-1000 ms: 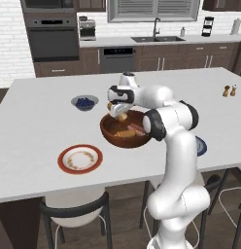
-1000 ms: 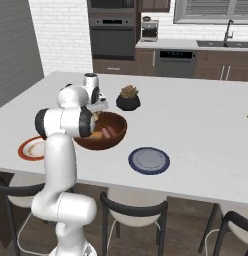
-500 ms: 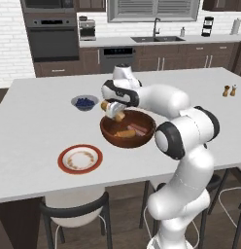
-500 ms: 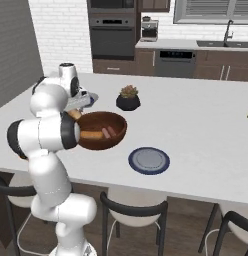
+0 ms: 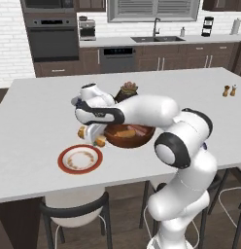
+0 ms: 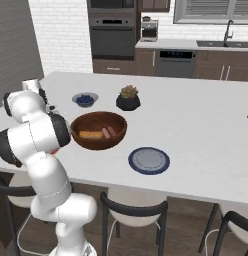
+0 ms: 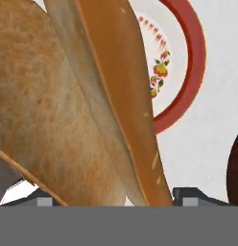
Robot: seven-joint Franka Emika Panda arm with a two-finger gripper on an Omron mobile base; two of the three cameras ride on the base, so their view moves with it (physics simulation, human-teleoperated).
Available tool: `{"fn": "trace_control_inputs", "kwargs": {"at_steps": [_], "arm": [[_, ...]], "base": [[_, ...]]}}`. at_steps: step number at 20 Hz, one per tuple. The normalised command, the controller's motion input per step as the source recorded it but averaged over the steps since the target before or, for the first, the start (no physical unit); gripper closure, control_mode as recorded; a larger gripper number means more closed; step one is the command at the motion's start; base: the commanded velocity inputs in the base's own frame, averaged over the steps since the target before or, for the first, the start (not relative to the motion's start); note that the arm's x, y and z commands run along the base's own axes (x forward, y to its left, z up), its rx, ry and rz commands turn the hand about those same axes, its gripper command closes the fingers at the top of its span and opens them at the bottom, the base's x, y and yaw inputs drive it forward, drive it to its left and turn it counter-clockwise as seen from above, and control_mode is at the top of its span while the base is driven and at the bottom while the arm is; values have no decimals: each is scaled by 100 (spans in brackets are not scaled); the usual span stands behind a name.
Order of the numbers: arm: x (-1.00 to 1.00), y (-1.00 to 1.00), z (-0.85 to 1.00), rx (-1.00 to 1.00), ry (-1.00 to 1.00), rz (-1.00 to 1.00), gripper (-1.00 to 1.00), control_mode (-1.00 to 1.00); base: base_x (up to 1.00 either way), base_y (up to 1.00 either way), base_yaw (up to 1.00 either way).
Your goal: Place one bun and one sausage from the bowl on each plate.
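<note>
A: In the left base view we had swung from over the bowl (image 5: pixel 129 137) toward the white plate (image 5: pixel 79 159), the fingers (image 5: pixel 92 136) clamped on a bun (image 5: pixel 99 141)

B: The right base view showed one bun (image 6: pixel 91 134) and two sausages left in the bowl, the blue plate (image 6: pixel 149 160) bare

A: The hand view had our bun (image 7: pixel 77 105) above the red rim (image 7: pixel 195 62); delivery looked close

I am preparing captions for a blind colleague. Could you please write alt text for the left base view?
The white arm reaches left over the counter, its pincer holding a golden bun just above the counter between the wooden bowl and the red-rimmed plate. The bowl still holds another bun and two sausages; a potted succulent stands behind it.
</note>
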Motion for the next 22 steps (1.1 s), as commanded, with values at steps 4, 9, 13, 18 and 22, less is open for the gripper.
{"fn": "trace_control_inputs", "kwargs": {"at_steps": [4, 9, 13, 18, 22], "arm": [[21, 100, -80, 0, 11, 1, 100, -100], [63, 81, -59, -2, 0, 0, -100, -100], [18, 7, -31, -1, -4, 1, -100, -100], [4, -39, -16, 0, -7, 0, -100, -100], [-16, -80, 2, 1, -12, 0, -100, -100]], "base": [[0, 0, 0], [0, 0, 0], [0, 0, 0], [0, 0, 0], [0, 0, 0]]}}
